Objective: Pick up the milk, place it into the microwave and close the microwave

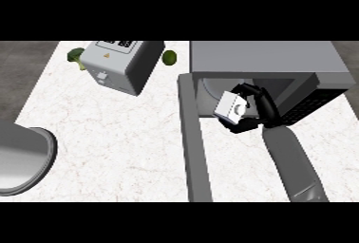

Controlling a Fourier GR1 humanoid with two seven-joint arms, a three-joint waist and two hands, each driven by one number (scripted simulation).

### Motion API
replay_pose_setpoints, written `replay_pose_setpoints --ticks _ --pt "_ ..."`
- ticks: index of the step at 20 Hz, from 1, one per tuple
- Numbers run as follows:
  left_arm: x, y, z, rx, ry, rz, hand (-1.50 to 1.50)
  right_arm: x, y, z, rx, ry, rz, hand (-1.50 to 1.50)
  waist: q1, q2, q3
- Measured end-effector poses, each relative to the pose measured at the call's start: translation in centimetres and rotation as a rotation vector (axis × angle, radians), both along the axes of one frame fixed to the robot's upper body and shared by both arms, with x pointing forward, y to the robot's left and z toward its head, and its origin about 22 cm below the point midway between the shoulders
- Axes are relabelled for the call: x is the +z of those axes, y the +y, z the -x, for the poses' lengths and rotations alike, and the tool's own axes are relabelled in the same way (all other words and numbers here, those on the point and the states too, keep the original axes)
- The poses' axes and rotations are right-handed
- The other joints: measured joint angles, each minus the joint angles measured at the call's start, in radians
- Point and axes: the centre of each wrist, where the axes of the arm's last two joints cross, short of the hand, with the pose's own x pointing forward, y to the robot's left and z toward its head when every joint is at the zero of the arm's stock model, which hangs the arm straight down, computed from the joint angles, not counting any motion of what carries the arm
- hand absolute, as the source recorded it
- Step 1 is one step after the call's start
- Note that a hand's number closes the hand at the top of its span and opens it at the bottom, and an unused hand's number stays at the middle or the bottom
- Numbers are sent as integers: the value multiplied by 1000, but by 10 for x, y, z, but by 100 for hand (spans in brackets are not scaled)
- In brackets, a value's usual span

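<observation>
Milk gripped in right hand — at open microwave mouth, door swung out.

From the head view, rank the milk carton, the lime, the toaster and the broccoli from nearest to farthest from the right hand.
Measured from the right hand at the microwave's opening:
1. Milk carton: in the hand's grasp, at the microwave mouth.
2. Lime: up and left, beside the microwave.
3. Toaster: further left on the counter.
4. Broccoli: farthest, beyond the toaster's left side.
</observation>
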Motion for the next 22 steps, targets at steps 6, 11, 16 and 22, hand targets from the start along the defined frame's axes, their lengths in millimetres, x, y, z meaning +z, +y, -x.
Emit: replay_pose_setpoints --ticks 6,11,16,22 --pt "-10 4 -5 0 0 8 -150 37 14 -31 -15 50 23 150 14 6 1" --pt "-17 12 -13 -17 5 5 -150 49 29 -49 -82 63 70 150 27 17 5" --pt "-21 17 -20 -43 12 9 -150 55 29 -60 -189 47 130 150 53 28 5" --pt "-24 24 -28 -66 13 5 -150 62 19 -67 -381 55 106 -150 79 44 5"
